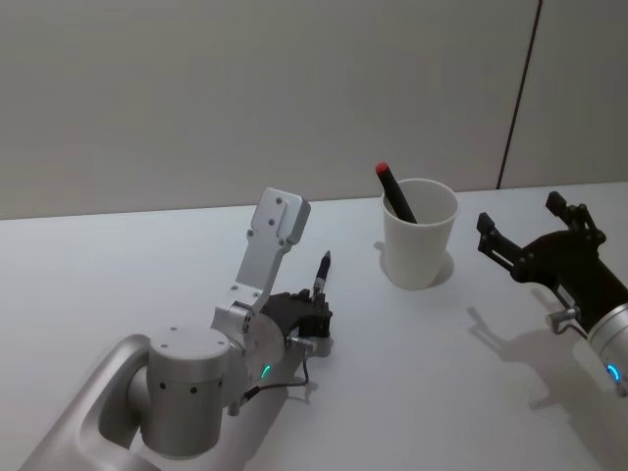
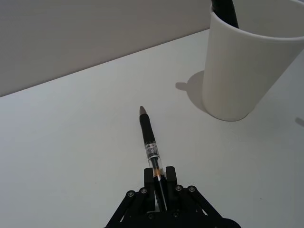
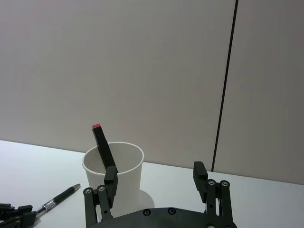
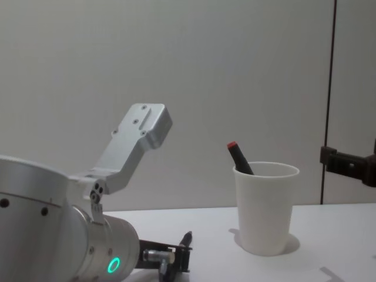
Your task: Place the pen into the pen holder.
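- Pinches the pen (image 2: 149, 142) at its rear end with the left gripper (image 2: 161, 179), clamped on the barrel; leaves most of the length free ahead, likely so the tip can go in first.
- Holds the pen low at the near-left of the table (image 1: 147, 255), tip pointing far and slightly raised; cannot tell whether lifted clear of the surface or touching it.
- Sits well apart from the pen holder (image 1: 420, 250), which is to the right and a bit farther; no contact.
- Shows the pen holder upright, already carrying a red-capped marker (image 1: 394, 191) leaned toward the left rim, so free room is probably on the right side of the mouth.
- Hangs the right gripper (image 1: 522, 213) near the pen holder on its right, spread open, holding nothing; likely set aside, out of the carry path.
- Judged step: grasp made, carry to the pen holder not yet done.
- Calls for a lift, a tilt toward vertical and a drop past the rim; risks tipping the light paper wall or catching on the marker.
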